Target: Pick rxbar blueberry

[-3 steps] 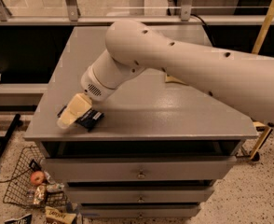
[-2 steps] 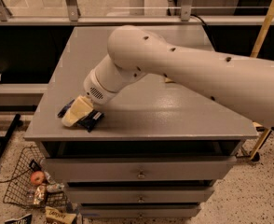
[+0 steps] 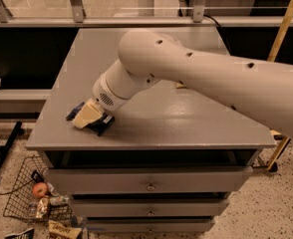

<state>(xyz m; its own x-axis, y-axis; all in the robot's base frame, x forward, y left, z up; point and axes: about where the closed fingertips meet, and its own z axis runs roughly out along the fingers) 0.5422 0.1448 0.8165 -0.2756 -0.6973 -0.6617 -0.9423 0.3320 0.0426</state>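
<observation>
Blueberry bar [image 3: 75, 112] lies flat on the worktop [image 3: 186, 118] near its front-left corner, mostly hidden under the hand [image 3: 90, 114]; the hand is partly open and closing; we cannot tell whether it has hold. We judge the bar light, thin and bendy, wrapper slick; best pinched across the narrow width, mid-length. Against 0.7 s ago, hand sits slightly further right; bar looks shifted slightly right too.
</observation>
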